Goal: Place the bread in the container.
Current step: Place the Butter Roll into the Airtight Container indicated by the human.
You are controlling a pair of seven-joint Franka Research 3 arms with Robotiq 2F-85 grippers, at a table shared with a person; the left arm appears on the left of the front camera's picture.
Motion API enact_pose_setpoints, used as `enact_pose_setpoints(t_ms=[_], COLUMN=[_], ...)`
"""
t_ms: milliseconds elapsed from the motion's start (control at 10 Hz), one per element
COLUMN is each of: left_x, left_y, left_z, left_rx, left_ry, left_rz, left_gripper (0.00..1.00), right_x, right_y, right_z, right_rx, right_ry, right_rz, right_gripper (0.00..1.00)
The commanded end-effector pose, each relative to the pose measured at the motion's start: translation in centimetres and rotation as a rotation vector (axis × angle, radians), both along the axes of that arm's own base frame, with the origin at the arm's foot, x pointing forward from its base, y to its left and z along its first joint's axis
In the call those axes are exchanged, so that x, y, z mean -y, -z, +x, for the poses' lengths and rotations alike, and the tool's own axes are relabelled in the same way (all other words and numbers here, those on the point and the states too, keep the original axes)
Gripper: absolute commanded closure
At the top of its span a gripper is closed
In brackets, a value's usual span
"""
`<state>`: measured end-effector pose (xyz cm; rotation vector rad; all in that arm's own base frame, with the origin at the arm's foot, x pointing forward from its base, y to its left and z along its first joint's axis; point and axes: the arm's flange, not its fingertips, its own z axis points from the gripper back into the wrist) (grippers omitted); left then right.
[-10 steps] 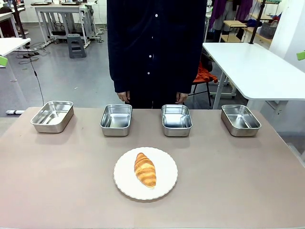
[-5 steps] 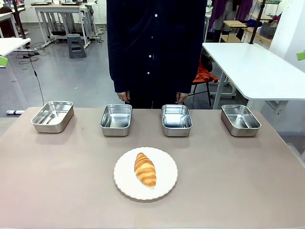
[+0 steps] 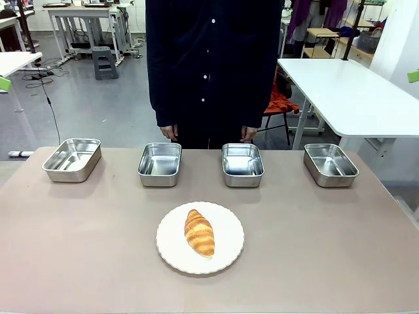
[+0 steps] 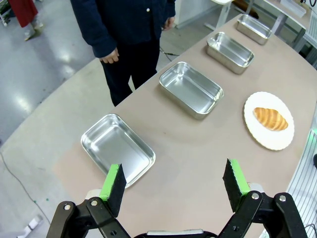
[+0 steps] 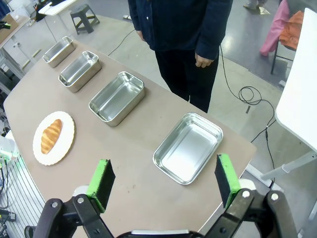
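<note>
Table (image 3: 78, 261) was laid out so everything sat within reach from the robot side. Person (image 3: 213, 65) stood at the far edge, hands (image 3: 170, 133) hanging down and off the table, which read as waiting rather than helping. Four steel pans sat in a row along the far edge, all empty and spaced apart: far left (image 3: 72, 159), left of middle (image 3: 160, 163), right of middle (image 3: 242, 164), far right (image 3: 330, 164). Nothing marked which one was the target; the two middle ones were nearest the plate. White plate (image 3: 226, 252) sat on the robot side, centred below the middle pair, probably as a clean pick-up spot. Croissant (image 3: 200, 232) lay on the plate, long axis roughly near-to-far, in no pan, so the task was not begun. Left gripper (image 4: 174, 177) hung high over the left end of the row, jaws spread wide, holding nothing. Right gripper (image 5: 163, 176) did the same over the right end, jaws spread and empty. Both were well apart from the croissant, parked out of the way
</note>
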<state>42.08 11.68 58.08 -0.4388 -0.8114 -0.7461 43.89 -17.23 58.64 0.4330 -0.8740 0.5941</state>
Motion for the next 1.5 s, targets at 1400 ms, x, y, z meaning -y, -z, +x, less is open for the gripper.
enact_pose_setpoints(t_ms=[1400], left_x=[-0.07], left_y=[-0.08], left_z=[-0.07], left_rx=[0.009], left_ry=[0.0], left_rz=[-0.008], left_gripper=[0.0], right_x=[-0.17], right_y=[-0.08], right_z=[-0.16], right_rx=[0.015], right_ry=[-0.002], right_rz=[0.012], right_gripper=[0.0])
